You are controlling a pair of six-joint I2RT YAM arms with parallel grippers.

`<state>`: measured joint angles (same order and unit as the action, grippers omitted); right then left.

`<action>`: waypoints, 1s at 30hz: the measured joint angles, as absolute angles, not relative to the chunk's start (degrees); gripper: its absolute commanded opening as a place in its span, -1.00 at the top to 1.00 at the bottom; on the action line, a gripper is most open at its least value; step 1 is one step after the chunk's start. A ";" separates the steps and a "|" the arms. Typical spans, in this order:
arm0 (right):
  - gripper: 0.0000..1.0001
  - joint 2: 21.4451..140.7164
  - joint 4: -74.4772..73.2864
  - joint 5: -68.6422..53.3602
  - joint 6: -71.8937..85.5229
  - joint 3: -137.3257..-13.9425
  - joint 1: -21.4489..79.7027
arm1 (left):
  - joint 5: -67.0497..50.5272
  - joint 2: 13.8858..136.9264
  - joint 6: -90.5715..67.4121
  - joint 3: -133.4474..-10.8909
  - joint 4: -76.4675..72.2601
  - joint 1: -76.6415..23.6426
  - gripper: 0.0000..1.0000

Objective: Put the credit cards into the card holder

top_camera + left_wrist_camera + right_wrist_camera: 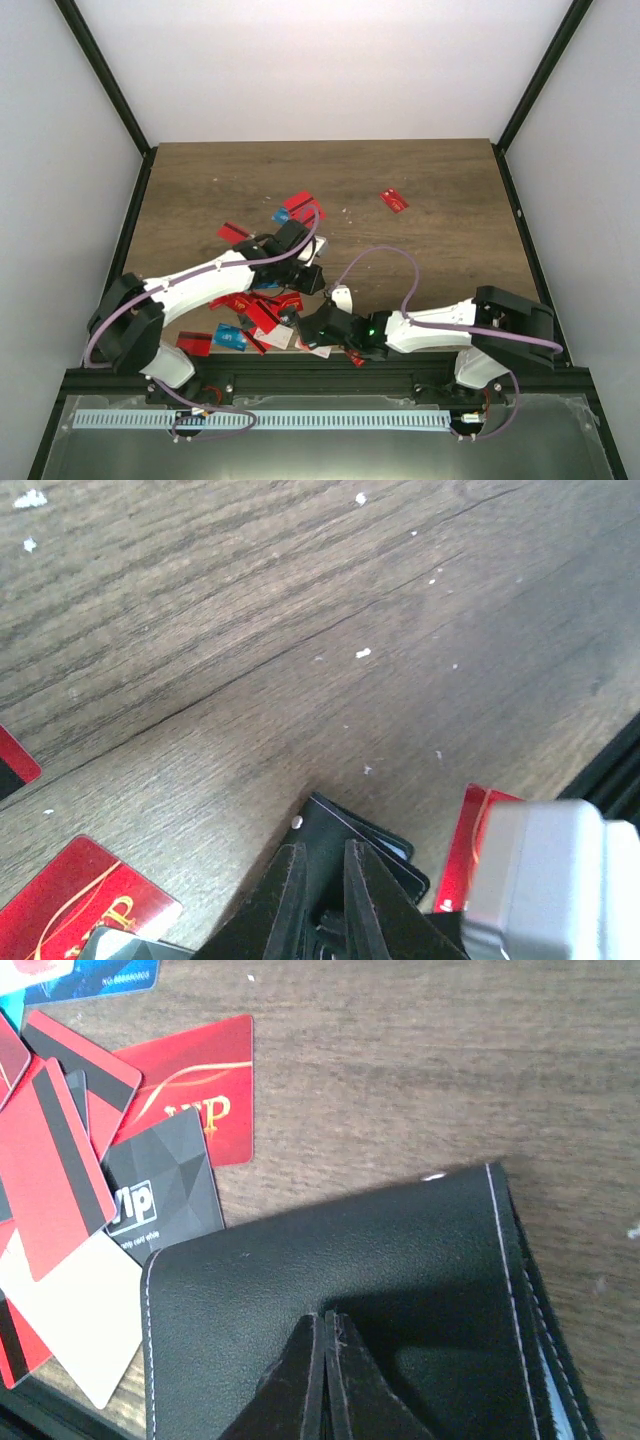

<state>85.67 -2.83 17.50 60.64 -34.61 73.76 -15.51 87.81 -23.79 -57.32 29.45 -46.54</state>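
While credit cards (190, 1080) are lying loose at left, the left gripper (323, 852) is above the card holder (400, 1260) w/ narrow jaws: opening it is the step. It is lying folded betw. the grippers, long axis approx. across the right wrist view, pocket side facing right. Over its cover the right gripper (325, 1318) is hovering, jaws fully closed; next, one flap is needing lifting
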 measured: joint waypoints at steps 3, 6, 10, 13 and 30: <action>0.99 84.42 -5.67 16.53 60.45 -34.92 73.76 | -15.81 84.44 -24.12 -56.23 29.30 -46.61 0.72; 0.99 81.93 -9.41 14.83 60.05 -34.63 73.80 | -16.53 81.47 -25.15 -53.52 29.19 -46.87 0.72; 0.99 77.67 -12.60 12.14 59.02 -32.49 72.93 | -17.17 78.78 -26.48 -49.54 29.19 -47.72 0.73; 0.99 74.61 -13.41 10.04 57.87 -30.52 71.22 | -17.32 77.67 -27.31 -47.59 29.19 -48.45 0.73; 0.99 67.16 -12.99 2.26 53.39 -27.70 66.67 | -23.42 80.12 -28.32 -45.82 22.65 -57.39 0.73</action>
<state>67.16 -12.99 2.26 53.39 -27.70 66.67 -23.42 80.12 -28.32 -45.82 22.65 -57.39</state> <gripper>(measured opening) 0.011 0.136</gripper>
